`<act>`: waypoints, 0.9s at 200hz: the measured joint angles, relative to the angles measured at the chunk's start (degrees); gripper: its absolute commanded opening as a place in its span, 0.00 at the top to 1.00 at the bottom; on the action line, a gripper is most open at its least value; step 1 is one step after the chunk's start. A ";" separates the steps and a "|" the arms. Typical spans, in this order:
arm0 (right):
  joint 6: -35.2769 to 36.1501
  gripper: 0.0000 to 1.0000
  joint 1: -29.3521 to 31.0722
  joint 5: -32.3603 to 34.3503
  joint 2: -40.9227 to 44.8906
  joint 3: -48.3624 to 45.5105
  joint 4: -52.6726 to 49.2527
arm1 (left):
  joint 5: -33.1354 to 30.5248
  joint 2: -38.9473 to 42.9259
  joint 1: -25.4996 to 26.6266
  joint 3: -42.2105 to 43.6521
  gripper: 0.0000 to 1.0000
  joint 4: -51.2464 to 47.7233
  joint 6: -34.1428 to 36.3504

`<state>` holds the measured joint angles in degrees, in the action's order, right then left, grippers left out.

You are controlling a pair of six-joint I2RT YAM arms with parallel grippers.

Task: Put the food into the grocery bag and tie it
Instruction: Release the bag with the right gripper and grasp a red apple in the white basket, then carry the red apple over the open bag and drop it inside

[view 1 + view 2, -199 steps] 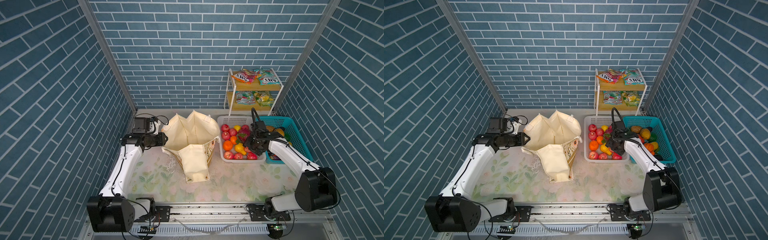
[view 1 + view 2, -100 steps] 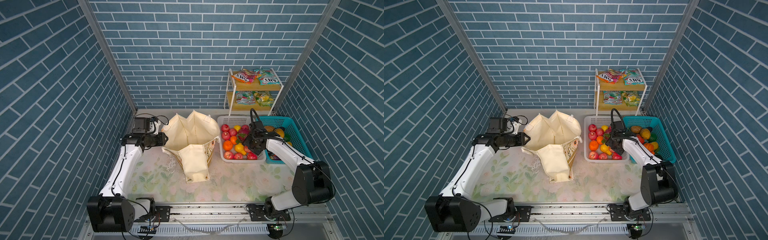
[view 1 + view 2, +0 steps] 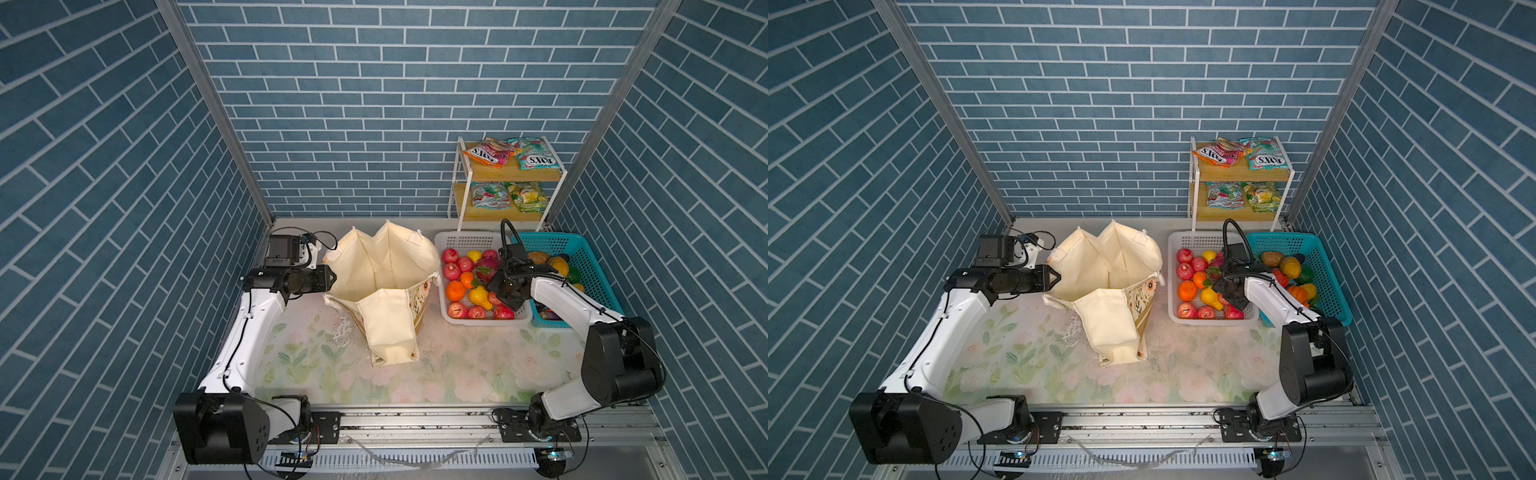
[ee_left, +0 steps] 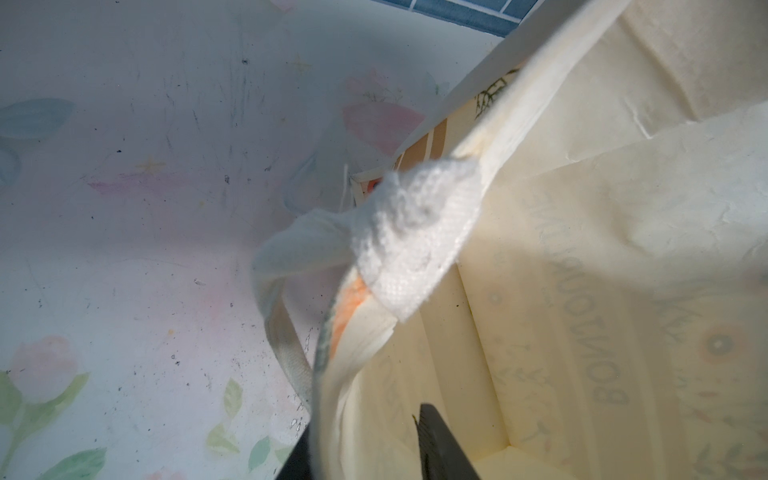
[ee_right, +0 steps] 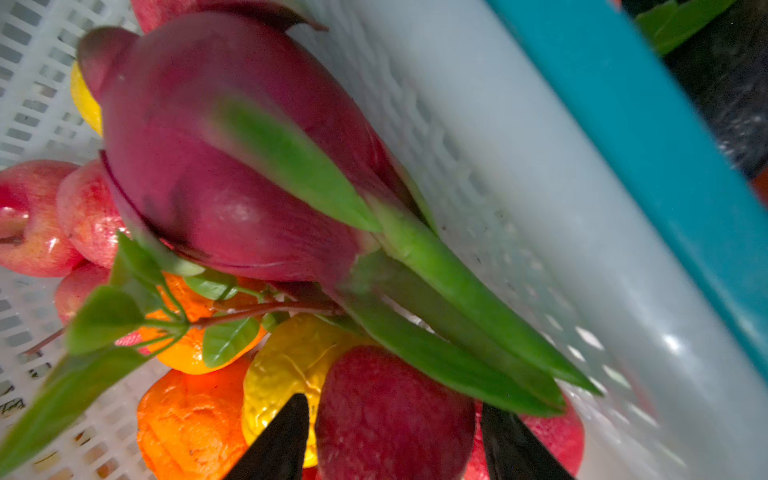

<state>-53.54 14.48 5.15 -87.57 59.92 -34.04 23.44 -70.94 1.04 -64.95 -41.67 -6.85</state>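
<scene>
We watch the left gripper point(image 3: 331, 277) pinch the rim of the grocery bag point(image 3: 386, 266) beside the white basket point(image 3: 469, 237), where the right gripper point(image 5: 392, 405) flanks a red apple point(image 5: 395, 432), grip unclear; overhanging dragon fruit point(image 5: 232, 166) leaves could snag the lift.

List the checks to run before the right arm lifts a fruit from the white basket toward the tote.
1. Left tool clamps the cream canvas tote bag by its rim: ok.
2. Tote mouth open upward: ok.
3. Right tool straddles the dark red round fruit in the white slotted plastic basket: ok.
4. Grip on that fruit firm: cannot tell.
5. Pink dragon fruit has its green scales clear of it: not ok, one overlaps it.
</scene>
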 measured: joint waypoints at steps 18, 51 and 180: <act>-0.31 0.41 -0.04 -0.04 -0.15 -0.13 0.28 | 0.00 0.02 0.00 0.00 0.62 0.02 0.00; -0.72 0.49 -0.17 -0.04 -0.17 -0.15 0.31 | 0.00 0.02 0.00 0.00 0.62 0.00 0.00; 4.33 0.51 8.07 -3.41 16.26 14.36 -7.04 | -0.02 0.02 0.00 0.00 0.62 0.02 0.00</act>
<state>-49.21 22.55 1.74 -71.31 74.28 -41.08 23.42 -70.91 1.04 -64.95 -41.65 -6.85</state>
